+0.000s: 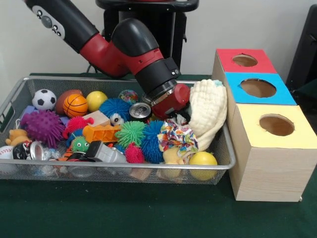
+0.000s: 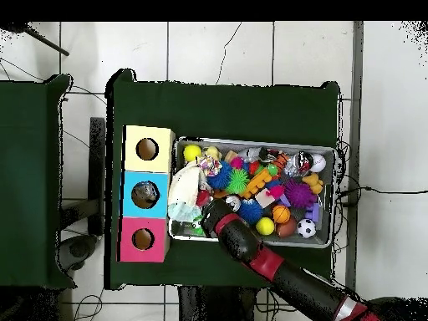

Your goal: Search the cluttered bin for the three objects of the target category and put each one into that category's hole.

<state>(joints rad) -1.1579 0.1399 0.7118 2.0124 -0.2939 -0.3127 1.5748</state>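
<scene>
At centre of the front view, the gripper (image 1: 174, 113) dips into the wire bin (image 1: 15, 96), finger state indiscernible; just right, the cream cloth (image 1: 208, 111) drapes the rim; soft, light; likely best pinched at a fold.

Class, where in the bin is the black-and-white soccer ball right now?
In the front view the black-and-white soccer ball sits at the wire bin's far left, beside the orange basketball.

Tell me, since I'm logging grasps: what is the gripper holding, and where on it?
It cannot be told: the gripper is buried among the cloths at the bin's end.
</scene>
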